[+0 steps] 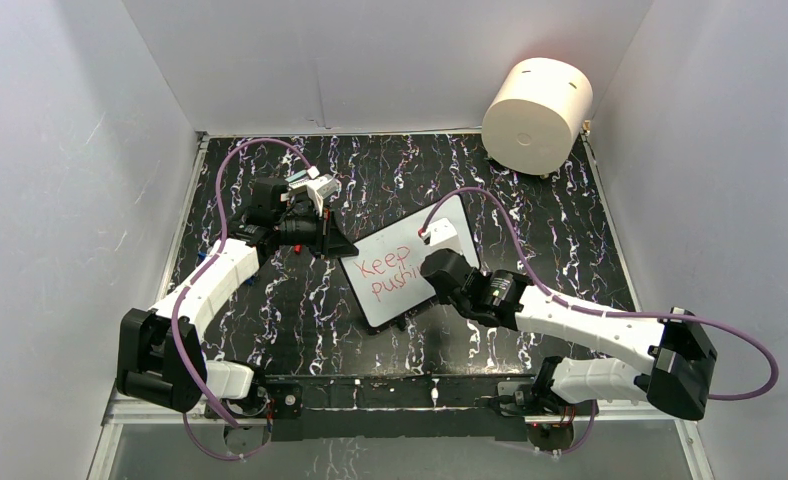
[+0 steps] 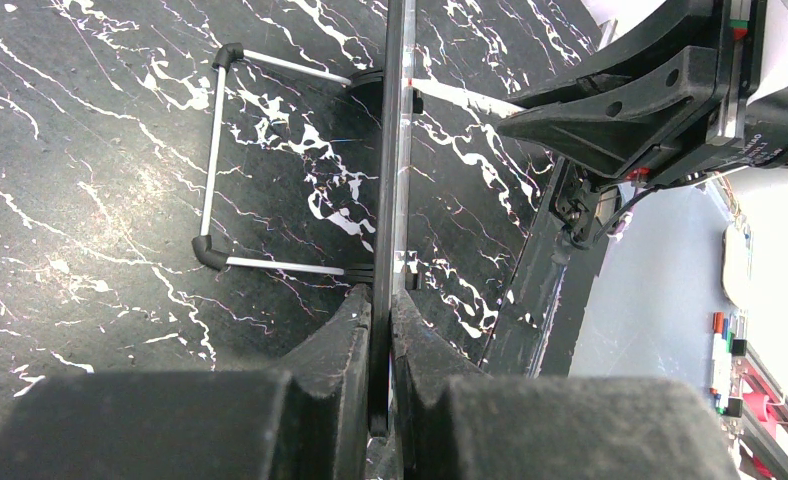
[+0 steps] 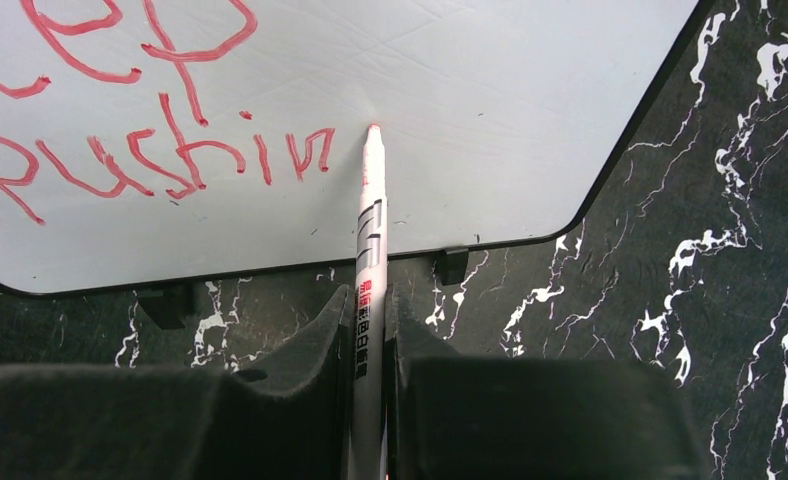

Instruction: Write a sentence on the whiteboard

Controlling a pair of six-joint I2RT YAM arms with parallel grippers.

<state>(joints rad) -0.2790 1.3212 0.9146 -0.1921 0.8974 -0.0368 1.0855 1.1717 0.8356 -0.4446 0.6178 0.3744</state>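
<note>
The whiteboard [image 1: 410, 228] lies tilted on the black marble table, between the two arms. Red words on it [image 1: 388, 272] read "Keep" and below it "pushin"; in the right wrist view the letters "pushin" [image 3: 170, 160] end just left of the pen tip. My right gripper [image 3: 370, 300] is shut on a white marker [image 3: 370, 220] with its red tip touching the board [image 3: 490, 100]. My left gripper [image 2: 382, 310] is shut on the board's thin black edge [image 2: 395, 150], at the board's far left corner [image 1: 335, 245]. The right gripper [image 1: 432, 262] hangs over the board's near right part.
A cream cylinder [image 1: 537, 113] lies at the back right corner. A wire stand [image 2: 210, 170] juts from the board's back. White walls close the table on three sides. The right arm [image 1: 590, 320] crosses the near right of the table.
</note>
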